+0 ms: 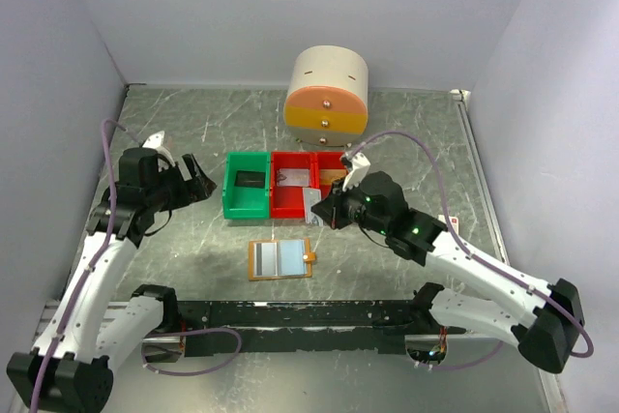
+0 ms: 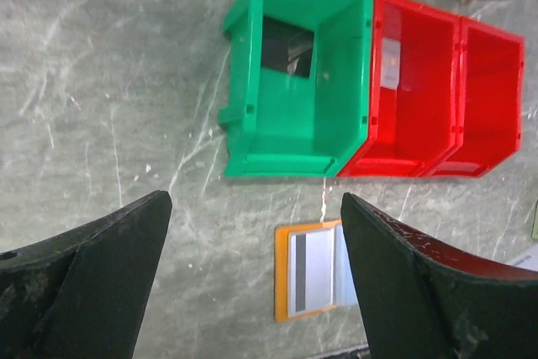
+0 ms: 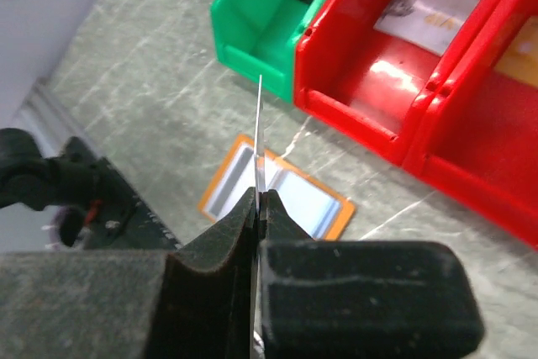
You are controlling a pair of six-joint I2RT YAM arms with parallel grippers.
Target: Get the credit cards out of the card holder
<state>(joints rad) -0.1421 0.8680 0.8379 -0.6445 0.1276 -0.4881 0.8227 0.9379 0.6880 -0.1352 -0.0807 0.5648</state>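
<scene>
Overhead view of a grey marbled table (image 1: 193,123). At centre, three small open plastic bins stand touching in a row. The green bin (image 1: 247,187), on the left, holds one dark flat rectangular piece (image 2: 286,46) on its floor. The middle red bin (image 1: 294,186) holds a pale printed card (image 3: 429,16) lying flat. The right red bin (image 1: 334,169) holds a gold-orange card (image 3: 519,58), only partly in view.

Just below the bins lies the card holder (image 1: 280,259), a small orange-rimmed folding wallet spread open flat, pale blue inside. In the left wrist view, a grey-silver card with a dark stripe (image 2: 307,279) sits in one of its pockets.

The right pincer (image 1: 322,208), just right of centre, is clamped shut on a thin grey card (image 3: 259,132), held on edge above the table, close in front of the red bins. The left pincer (image 2: 256,203), at the left of the overhead frame, is spread wide and grips nothing.

A round cream and orange drawer unit (image 1: 328,94) stands behind the bins, at top centre.
</scene>
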